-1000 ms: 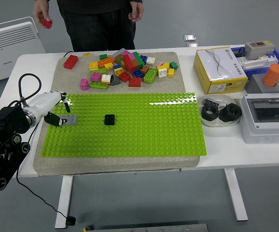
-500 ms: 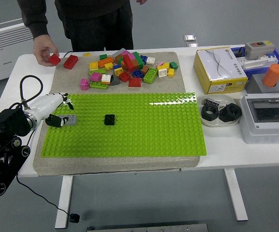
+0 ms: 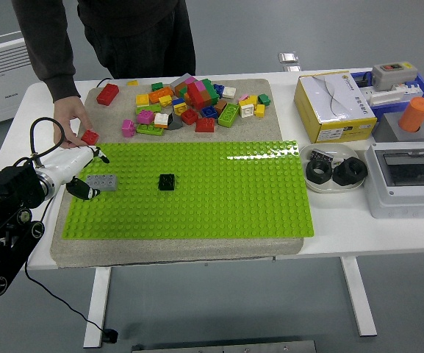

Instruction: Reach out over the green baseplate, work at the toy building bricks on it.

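While a person at the far side is leaning in over the table's left end, the robot's left hand (image 3: 79, 176) is working at the left side of the green baseplate (image 3: 197, 198), its white-cased fingers wide open beside a grey brick (image 3: 102, 182) at the plate's left edge. The brick is lying just right of the palm, touching the fingertips, with its long axis running left to right along the rows of studs. Whether it is pressed onto the studs or only resting on them cannot be told from this view. A small black brick (image 3: 167, 182) is sitting on the plate a little further right, apart from the hand and in line with the grey one. The left arm is plainly the nearer one; the right arm is not showing at all.

The person's hand (image 3: 70, 121) is setting down or gripping a red brick (image 3: 90, 137) just beyond the plate's far-left corner, close beside the robot's fingers. The heap of loose bricks (image 3: 193, 103) is lying on the mat beyond the plate's far edge. Any next move would seem to turn on carrying the grey brick rightward toward the black one.
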